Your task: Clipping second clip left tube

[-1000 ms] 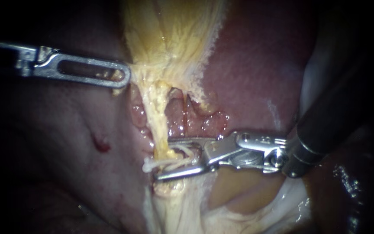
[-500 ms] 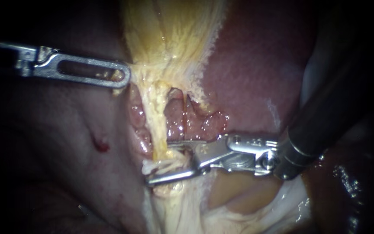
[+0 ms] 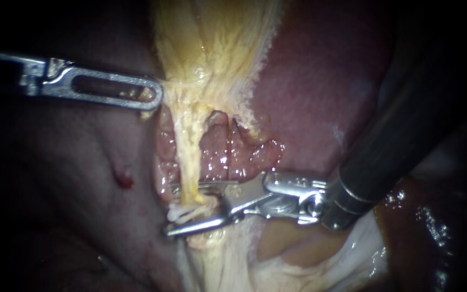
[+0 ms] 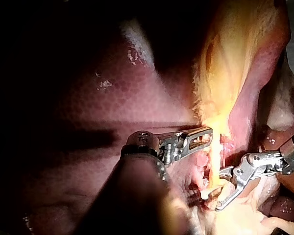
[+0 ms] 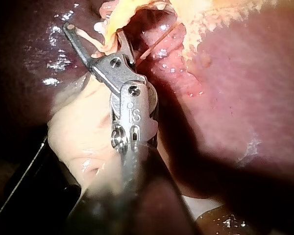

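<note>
Since a second ago the right instrument (image 3: 169,212) has slid along the tissue toward the view's left, so its jaws now reach past the tube (image 3: 190,157). The left instrument (image 3: 155,97) lies where it did.

The right instrument's jaws stand apart, one on each side of the tube, which runs down between them as a thin, stringy yellow strand. A gap shows around the tube, so the jaws are open and not pressed on it. Pale whitish strands (image 3: 182,212) lie across the tube in that gap; whether they include a clip I cannot tell. The jaws are bright, smooth metal on a hinged wrist, and the shaft behind them is dark and round.

The left instrument ends in a flat, slotted metal jaw seen from its broad side. Its jaws lie together on the edge of the yellow tissue (image 3: 217,38) – a fibrous, glistening band that narrows down into the tube.

Beside the tube lies wet, lumpy pink tissue (image 3: 244,154), and beyond it the liver (image 3: 309,92), smooth and dark red. Pale, soft tissue (image 3: 228,265) sits under the right instrument – a small red spot (image 3: 124,178) marks the dim surface on the left.

From the left wrist, the right instrument (image 4: 218,196) brackets the strand just ahead of the left instrument (image 4: 206,137). From the right wrist, the right instrument (image 5: 95,36) shows its jaws spread about the yellow strand (image 5: 112,19).
</note>
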